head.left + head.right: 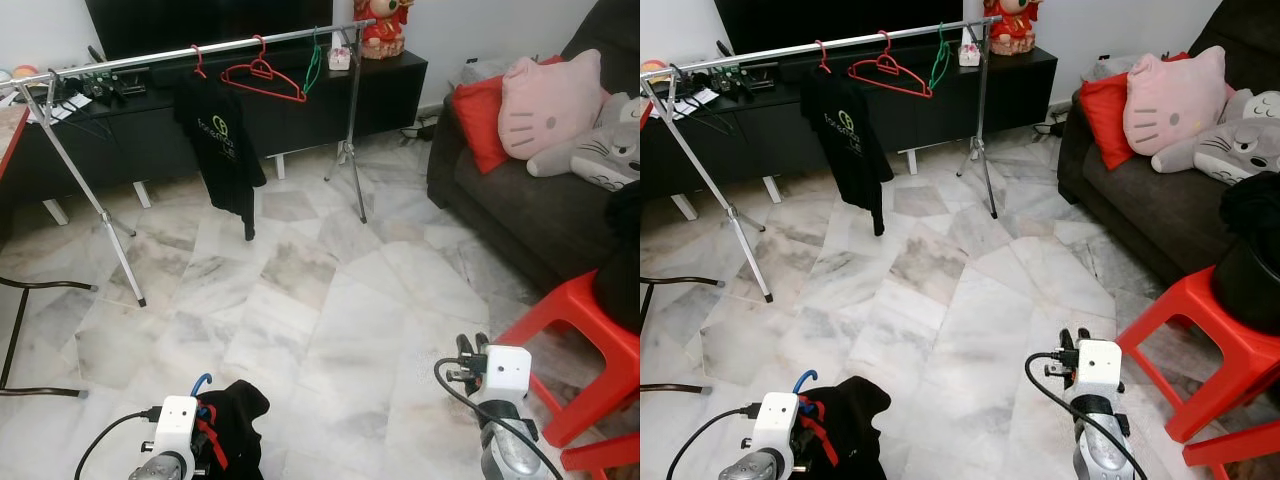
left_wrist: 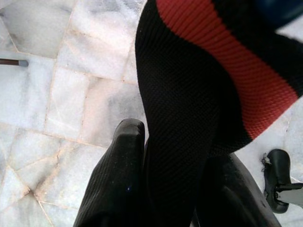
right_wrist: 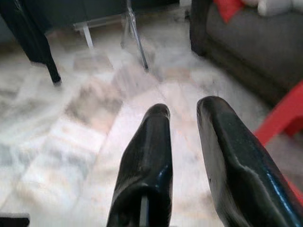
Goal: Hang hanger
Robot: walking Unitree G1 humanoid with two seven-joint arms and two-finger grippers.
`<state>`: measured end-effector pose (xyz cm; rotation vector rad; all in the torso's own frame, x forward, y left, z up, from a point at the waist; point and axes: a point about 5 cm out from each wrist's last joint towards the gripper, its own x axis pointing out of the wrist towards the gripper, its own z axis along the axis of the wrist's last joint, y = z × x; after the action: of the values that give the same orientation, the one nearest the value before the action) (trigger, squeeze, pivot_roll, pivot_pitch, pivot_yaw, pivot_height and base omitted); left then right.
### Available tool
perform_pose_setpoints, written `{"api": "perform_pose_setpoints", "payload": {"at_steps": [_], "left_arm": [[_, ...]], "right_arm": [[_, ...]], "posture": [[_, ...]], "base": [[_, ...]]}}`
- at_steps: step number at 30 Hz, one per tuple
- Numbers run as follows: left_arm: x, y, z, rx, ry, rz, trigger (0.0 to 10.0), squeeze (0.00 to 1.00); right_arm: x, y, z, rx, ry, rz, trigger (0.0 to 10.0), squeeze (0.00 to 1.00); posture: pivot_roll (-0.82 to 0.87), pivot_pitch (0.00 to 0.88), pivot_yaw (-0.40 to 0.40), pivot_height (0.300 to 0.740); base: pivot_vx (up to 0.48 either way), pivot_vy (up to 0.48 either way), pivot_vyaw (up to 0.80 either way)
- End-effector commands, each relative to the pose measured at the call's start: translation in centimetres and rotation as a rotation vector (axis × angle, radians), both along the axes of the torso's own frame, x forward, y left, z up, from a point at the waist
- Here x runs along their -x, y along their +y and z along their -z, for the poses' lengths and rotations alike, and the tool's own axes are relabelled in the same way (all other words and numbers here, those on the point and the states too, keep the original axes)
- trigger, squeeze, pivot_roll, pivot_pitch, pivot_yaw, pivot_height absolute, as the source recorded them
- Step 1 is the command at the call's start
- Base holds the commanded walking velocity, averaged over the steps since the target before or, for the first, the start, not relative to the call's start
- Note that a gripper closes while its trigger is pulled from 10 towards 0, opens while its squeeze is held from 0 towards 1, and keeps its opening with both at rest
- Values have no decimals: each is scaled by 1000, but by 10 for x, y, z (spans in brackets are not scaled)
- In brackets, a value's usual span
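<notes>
The floor (image 1: 330, 300) is pale marble tile, veined grey and brown, and a metal clothes rack (image 1: 200, 50) stands across the far part of it. I take the rack as my landmark. Behind it runs a long black TV cabinet (image 1: 300, 95) against the wall; to the right of it sits a dark sofa (image 1: 520, 210) with three cushions or plush toys, one red, one pink, one grey. A red plastic stool (image 1: 590, 340) stands on the near side of the rack, far to the right.

On the rack's bar I count four hangers: a dark one hangs empty at the left end, one carries a black T-shirt (image 1: 222, 150), next to it hangs an empty red hanger (image 1: 262, 80), then a green one (image 1: 313, 65) nearer the right post.

Well short of the rack, low at the near edge, the left pincer (image 2: 175, 156) is clenched on a black and red garment (image 1: 235, 425), with the blue hook of a hanger (image 1: 202, 381) poking up above it. The right pincer (image 3: 182, 142) hangs low over the floor beside the stool, fingers released with a narrow gap, holding nothing.
</notes>
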<state>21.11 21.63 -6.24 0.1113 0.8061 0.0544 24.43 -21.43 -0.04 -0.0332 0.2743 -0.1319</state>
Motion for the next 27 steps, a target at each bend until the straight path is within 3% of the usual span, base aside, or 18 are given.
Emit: {"api": "perform_pose_setpoints", "payload": {"at_steps": [1, 2, 4, 5, 11, 17, 24, 25, 27], "left_arm": [[0, 2, 0, -7, 3, 8, 10000, 0], [0, 1, 0, -7, 3, 9, 10000, 0], [0, 1, 0, -7, 4, 8, 10000, 0], [0, 1, 0, -6, 4, 7, 10000, 0], [0, 1, 0, -6, 5, 5, 10000, 0], [0, 1, 0, -5, 6, 3, 10000, 0], [1, 1, 1, -4, 12, 2, 10000, 0], [3, 1, 2, -3, 22, 4, 10000, 0], [4, 1, 3, -3, 29, 6, 10000, 0]], "right_arm": [[3, -1, 13, 2, 112, 13, 10000, 0], [5, 2, 25, -9, 218, -3, 10000, 0], [3, 6, 26, -45, 222, -23, 10000, 24], [3, 7, 27, -51, 236, -15, 10000, 1000], [5, 11, 39, -89, 350, -7, 10000, 1000], [17, 1, 54, -115, 527, 38, 10000, 1000], [15, -2, 53, -152, 547, 43, 10000, 976], [16, -3, 54, -162, 556, 44, 10000, 0], [16, -3, 54, -169, 564, 44, 10000, 0]], "posture": [[-138, 0, 8, 740], [-140, 0, 6, 740], [-132, 0, 4, 740], [-132, 0, 4, 740], [-130, 0, 3, 740], [-128, 0, 2, 740], [-120, 0, -2, 740], [-120, 0, -2, 740], [-120, 0, -2, 740]], "base": [[0, 0, 0], [0, 0, 0], [0, 0, 0], [0, 0, 0], [0, 0, 0], [0, 0, 0], [0, 0, 0], [0, 0, 0], [0, 0, 0]]}}
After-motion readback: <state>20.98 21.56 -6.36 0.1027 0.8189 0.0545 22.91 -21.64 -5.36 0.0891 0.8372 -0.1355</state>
